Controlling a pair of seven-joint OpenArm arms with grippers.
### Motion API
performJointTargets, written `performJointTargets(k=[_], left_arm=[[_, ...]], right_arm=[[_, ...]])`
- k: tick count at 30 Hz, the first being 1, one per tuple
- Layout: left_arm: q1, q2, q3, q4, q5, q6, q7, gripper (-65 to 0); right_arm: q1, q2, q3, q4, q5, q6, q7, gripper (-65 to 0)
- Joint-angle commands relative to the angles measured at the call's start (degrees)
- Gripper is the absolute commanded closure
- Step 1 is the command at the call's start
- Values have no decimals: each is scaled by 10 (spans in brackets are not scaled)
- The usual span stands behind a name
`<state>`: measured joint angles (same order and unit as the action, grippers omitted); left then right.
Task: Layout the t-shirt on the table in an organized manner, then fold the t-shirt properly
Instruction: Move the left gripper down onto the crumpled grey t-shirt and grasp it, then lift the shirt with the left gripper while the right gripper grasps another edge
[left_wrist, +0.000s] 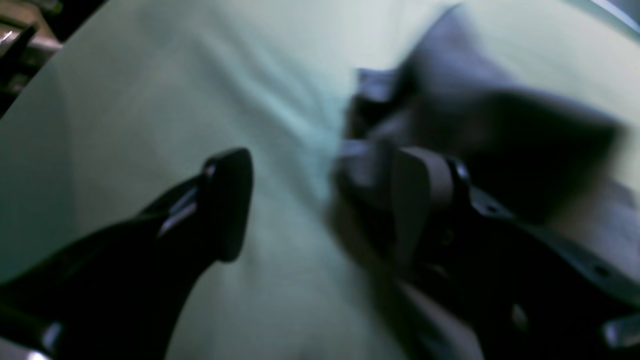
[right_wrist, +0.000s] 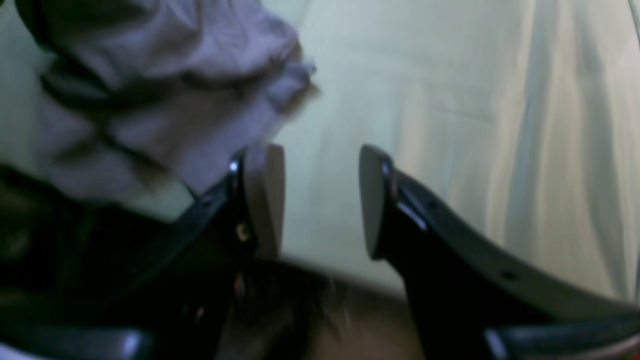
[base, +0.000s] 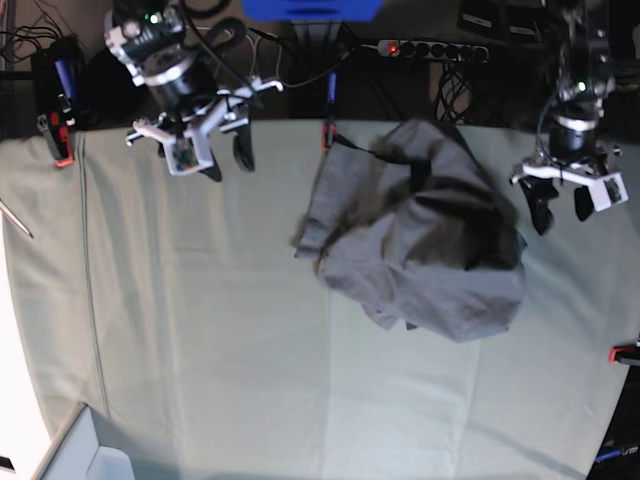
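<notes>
Lying crumpled: the t-shirt (base: 420, 240) sits in a loose heap on the far right part of the table (base: 200, 360), its far edge near the table's far edge.
Shirt edges: ragged and folded over; the near edge bulges toward the middle of the table, a dark fold crosses its right side.
Left hand (base: 561, 208): at the scene's right, just beside the heap's right edge; fingers apart, nothing between them. In its wrist view (left_wrist: 320, 200) grey cloth lies blurred behind one finger; contact cannot be told.
Right hand (base: 226, 158): far left, well apart from the shirt in the base view; fingers apart and empty (right_wrist: 322, 200).
Open room: bare green cloth across the whole near half and the left side.
Table edges: red-black clamps (base: 57, 135) at the far left corner.
</notes>
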<state>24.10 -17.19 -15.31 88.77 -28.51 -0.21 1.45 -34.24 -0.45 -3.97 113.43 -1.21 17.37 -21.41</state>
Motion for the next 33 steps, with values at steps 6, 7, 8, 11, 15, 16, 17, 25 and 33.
performJointTargets(k=[6,7,8,11,15,16,17,25,33], left_arm=[[-95,-6,0,-99,-1,-2,-13,-424],[-107,-4,0,-107,-1,-2,-13,-424],[-120,-3,4,-118,-1,-2,-13,-424],[-156,-4,46,-148,-1,-2,-13,-424],[-184,-3,88,-194,-1,-2,-14,-424],[-190,-3,98,-206,-1,-2,-14,-424],[-195,-3,108,-216,-1,-2,-14,-423],[-196,9,125,-246,-1,3,-14,-6],[-122,9,-34,-154,-1,0,-14,-4]], right_arm=[[25,-2,-21,10,9,7,-47,-260],[26,-2,-21,10,9,7,-49,-260],[27,-2,-21,10,9,7,-50,-260],[27,2,-18,11,9,7,-49,-260],[27,24,-21,10,9,7,-50,-260],[27,25,-21,10,9,7,-50,-260],[27,26,-21,10,9,7,-50,-260],[59,34,-21,9,9,7,-51,-260],[106,32,-22,-9,9,8,-51,-260]])
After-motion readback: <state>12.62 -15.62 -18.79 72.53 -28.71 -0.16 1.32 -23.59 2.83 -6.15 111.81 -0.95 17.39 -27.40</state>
